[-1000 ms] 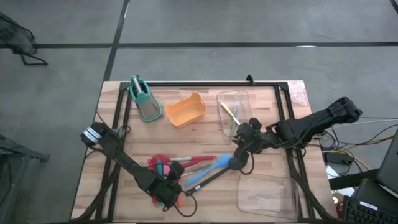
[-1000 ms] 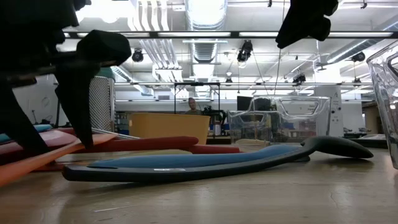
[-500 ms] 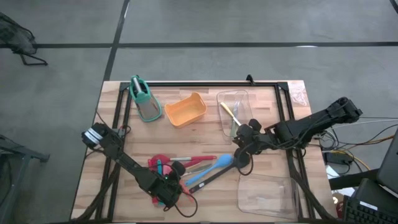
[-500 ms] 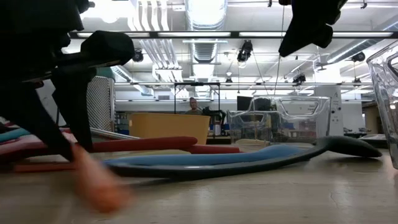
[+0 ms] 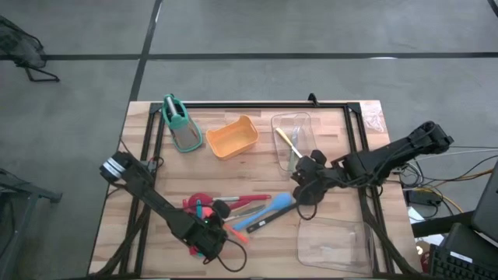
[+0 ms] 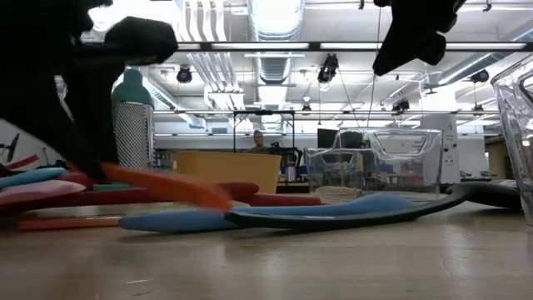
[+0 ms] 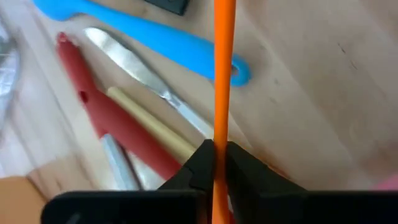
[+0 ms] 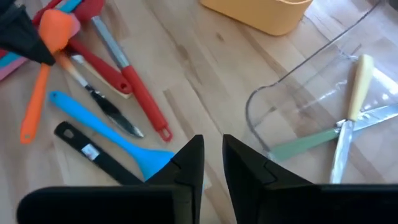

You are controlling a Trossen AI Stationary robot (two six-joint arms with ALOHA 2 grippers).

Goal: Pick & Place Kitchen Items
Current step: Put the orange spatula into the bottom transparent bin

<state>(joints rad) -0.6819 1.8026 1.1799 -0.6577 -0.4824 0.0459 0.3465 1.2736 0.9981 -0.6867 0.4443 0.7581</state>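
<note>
One utensil gripped, ready to lift.
Your left gripper has its jaws clamped on the orange spatula; your right gripper hovers narrowly open, holding nothing.

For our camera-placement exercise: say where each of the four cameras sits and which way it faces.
High: overhead, straight down; both arms, whole table.
Low: table height, level into the room; dark arm parts above.
Left wrist: past the left gripper, shut on the orange utensil.
Right wrist: past the right gripper, toward the pile.
Shared: both wrist views show the blue spatula.
</note>
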